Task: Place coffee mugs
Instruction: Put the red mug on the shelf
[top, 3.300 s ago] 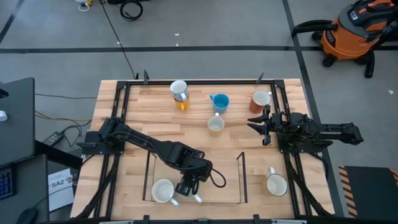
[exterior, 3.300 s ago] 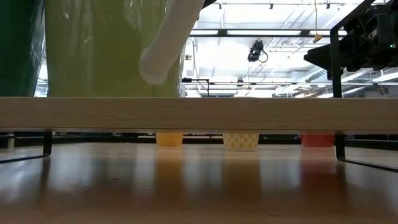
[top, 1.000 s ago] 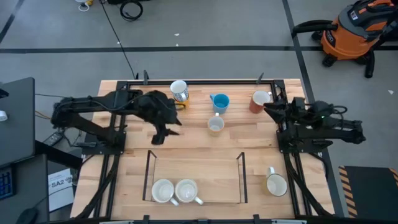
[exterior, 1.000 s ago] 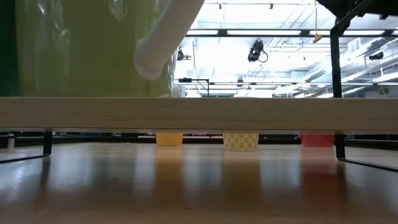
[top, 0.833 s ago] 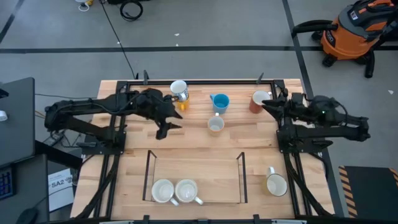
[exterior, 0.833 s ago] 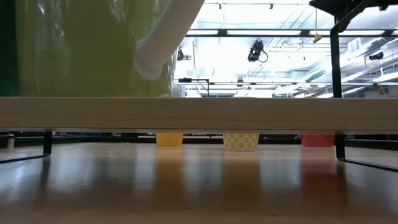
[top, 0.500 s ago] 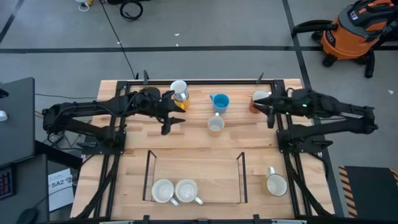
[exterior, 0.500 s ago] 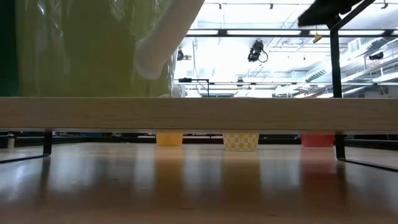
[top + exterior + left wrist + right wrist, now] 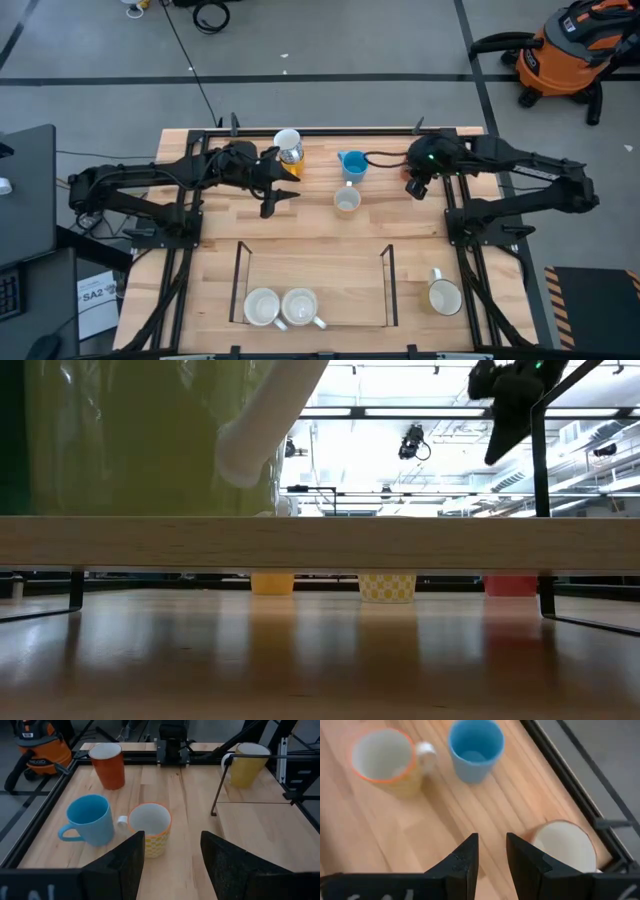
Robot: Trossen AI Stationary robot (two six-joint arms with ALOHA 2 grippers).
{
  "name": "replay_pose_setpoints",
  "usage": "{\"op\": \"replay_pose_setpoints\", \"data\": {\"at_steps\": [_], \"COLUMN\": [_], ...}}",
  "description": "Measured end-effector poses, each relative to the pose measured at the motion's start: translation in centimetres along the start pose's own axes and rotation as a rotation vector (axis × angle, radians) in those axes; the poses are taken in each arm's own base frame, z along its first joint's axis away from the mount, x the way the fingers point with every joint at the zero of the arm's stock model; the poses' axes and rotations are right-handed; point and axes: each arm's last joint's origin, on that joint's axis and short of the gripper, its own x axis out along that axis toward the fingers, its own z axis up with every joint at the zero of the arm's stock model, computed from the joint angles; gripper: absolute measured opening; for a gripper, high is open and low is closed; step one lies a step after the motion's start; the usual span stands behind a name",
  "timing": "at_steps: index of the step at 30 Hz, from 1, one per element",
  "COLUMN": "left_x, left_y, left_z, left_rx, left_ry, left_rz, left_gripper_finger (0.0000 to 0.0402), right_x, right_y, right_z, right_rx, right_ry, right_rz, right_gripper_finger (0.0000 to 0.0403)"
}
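Observation:
In the high view, a white mug (image 9: 288, 143) and an orange-yellow one (image 9: 292, 169) stand close together by the far edge. To their right are a blue mug (image 9: 353, 163), a cream checked mug (image 9: 347, 200) and a red-brown mug (image 9: 413, 165). Two white mugs (image 9: 281, 307) sit inside the black frame near the front. A yellow-lined mug (image 9: 443, 296) stands at the near right. My left gripper (image 9: 279, 197) is open, beside the orange-yellow mug. My right gripper (image 9: 492, 862) is open and points down next to the red-brown mug's rim (image 9: 564, 845).
Black rails (image 9: 447, 215) run along the table's sides and far edge. A low black frame (image 9: 388, 285) marks a bay at the near middle. In the low view a big blurred mug (image 9: 150, 435) fills the left foreground. An orange vacuum (image 9: 565, 50) stands on the floor.
My left gripper has moved toward the far edge and a little left, closing on the orange-yellow mug. My right arm has moved a little toward the far edge. Its gripper has tipped from level to pointing down beside the red-brown mug. No mug has moved.

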Motion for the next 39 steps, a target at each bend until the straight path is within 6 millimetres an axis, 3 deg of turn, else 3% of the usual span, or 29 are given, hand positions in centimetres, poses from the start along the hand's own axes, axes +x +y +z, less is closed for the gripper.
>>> {"op": "replay_pose_setpoints", "data": {"at_steps": [6, 16, 39], "left_x": [0.0, 0.0, 0.0], "left_y": [0.0, 0.0, 0.0], "left_z": [0.0, 0.0, 0.0], "left_rx": [0.0, -0.001, -0.002], "left_ry": [-0.001, -0.001, -0.001], "left_rz": [0.001, 0.001, 0.001], "left_gripper_finger": [0.0199, 0.0199, 0.0199], "right_x": [1.8, 3.3, 8.6], "right_y": [-1.4, -2.8, -4.1], "right_z": [0.5, -0.3, 0.5], "right_rx": [0.002, -0.141, -0.223], "right_ry": [0.106, 0.318, 0.564], "right_rz": [-0.015, -0.012, -0.022], "right_gripper_finger": [0.0105, 0.0105, 0.0105]}}
